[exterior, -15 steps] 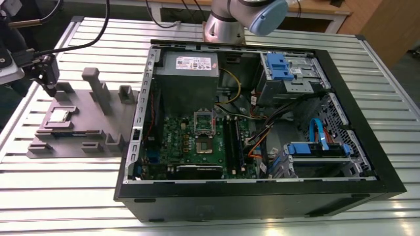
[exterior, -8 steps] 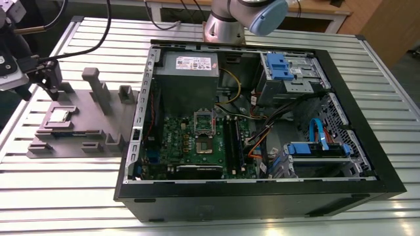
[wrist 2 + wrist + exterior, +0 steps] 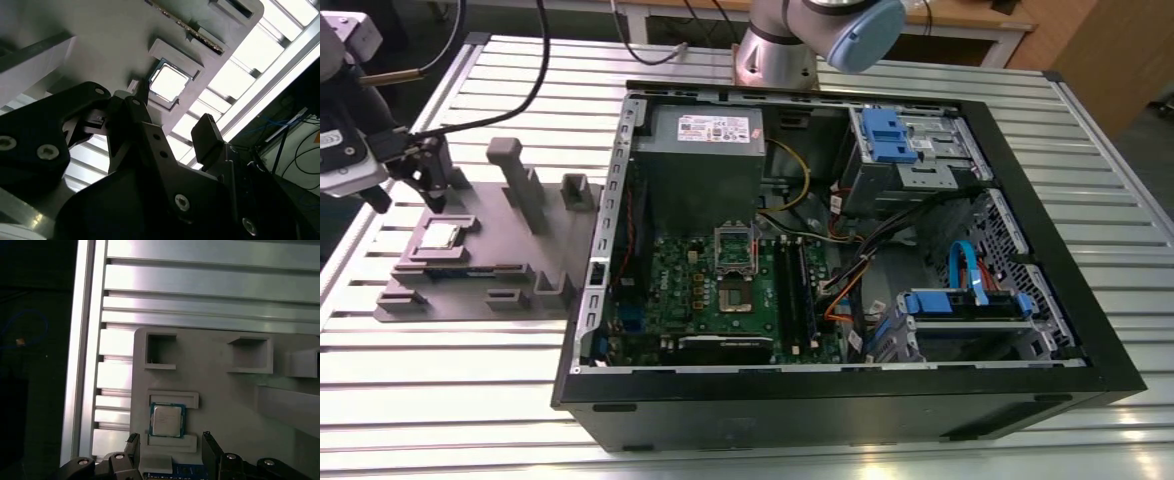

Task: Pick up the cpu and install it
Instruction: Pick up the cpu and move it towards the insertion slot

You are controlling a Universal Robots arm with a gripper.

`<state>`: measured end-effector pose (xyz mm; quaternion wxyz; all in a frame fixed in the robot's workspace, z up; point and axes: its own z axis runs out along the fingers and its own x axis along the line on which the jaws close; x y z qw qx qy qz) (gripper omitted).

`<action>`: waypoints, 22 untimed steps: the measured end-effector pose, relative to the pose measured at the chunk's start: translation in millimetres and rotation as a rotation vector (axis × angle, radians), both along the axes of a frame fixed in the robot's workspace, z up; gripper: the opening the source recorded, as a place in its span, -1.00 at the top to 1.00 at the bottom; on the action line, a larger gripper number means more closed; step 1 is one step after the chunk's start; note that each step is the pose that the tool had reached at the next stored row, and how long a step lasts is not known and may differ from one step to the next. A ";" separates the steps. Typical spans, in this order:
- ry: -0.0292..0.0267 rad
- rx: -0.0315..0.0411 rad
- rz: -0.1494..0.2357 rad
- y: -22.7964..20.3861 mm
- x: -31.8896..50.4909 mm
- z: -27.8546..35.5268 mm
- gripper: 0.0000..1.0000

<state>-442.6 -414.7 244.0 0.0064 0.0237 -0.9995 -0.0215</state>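
Your black two-finger gripper point(image 3: 408, 200) hangs empty, fingers apart, over the small silvery square cpu point(image 3: 444, 235). The cpu sits in the grey plastic fixture point(image 3: 480, 272), at 9 o'clock from the open black computer case point(image 3: 854, 405) in the exterior view.

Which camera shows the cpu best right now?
The first wrist view: the cpu lies square-on and unobstructed in its grey fixture. The second wrist view shows it obliquely past the hand; the exterior view shows it far off.

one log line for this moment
tool: open, near cpu | cpu: lying in grey fixture, not gripped | pc case: open
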 end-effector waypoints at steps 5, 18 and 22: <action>0.0000 0.0000 0.000 0.0 0.0 -9.2 -0.22; 0.0000 -0.0014 -0.010 0.1 0.0 -20.8 -0.22; 0.0001 -0.0014 -0.010 0.1 0.0 -28.1 -0.22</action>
